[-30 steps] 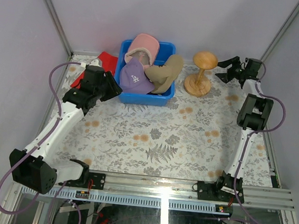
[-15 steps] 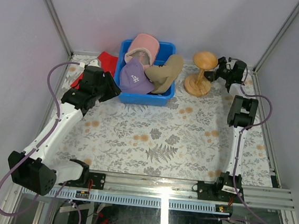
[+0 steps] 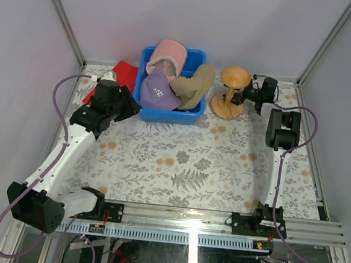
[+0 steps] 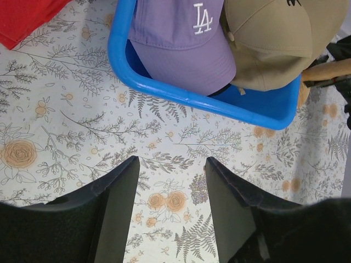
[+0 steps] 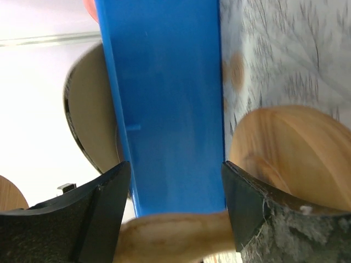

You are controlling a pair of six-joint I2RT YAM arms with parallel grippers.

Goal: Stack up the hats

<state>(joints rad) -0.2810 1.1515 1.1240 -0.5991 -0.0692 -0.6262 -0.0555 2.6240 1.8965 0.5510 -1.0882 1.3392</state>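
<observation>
A blue bin (image 3: 190,113) at the back holds the hats: a pink cap (image 3: 168,54) at the rear, a purple cap with a white "LA" logo (image 3: 157,90) at the front left, and a tan cap (image 3: 194,83) on the right. The purple cap (image 4: 181,49) and tan cap (image 4: 274,38) also show in the left wrist view. I see no black cap. My left gripper (image 3: 130,103) is open and empty over the cloth just left of the bin's front corner (image 4: 171,161). My right gripper (image 3: 246,95) is open against the wooden stand's stem (image 5: 181,235).
The wooden goblet-shaped stand (image 3: 230,92) stands right of the bin, its base (image 5: 290,159) beside my right finger. A folded red cloth (image 3: 126,73) lies left of the bin. The bin's blue wall (image 5: 164,109) fills the upper middle of the right wrist view. Enclosure walls surround the floral table.
My right arm has swung left from the back right corner up to the stand, and the stand has shifted a little left and nearer. My left gripper has barely moved.
</observation>
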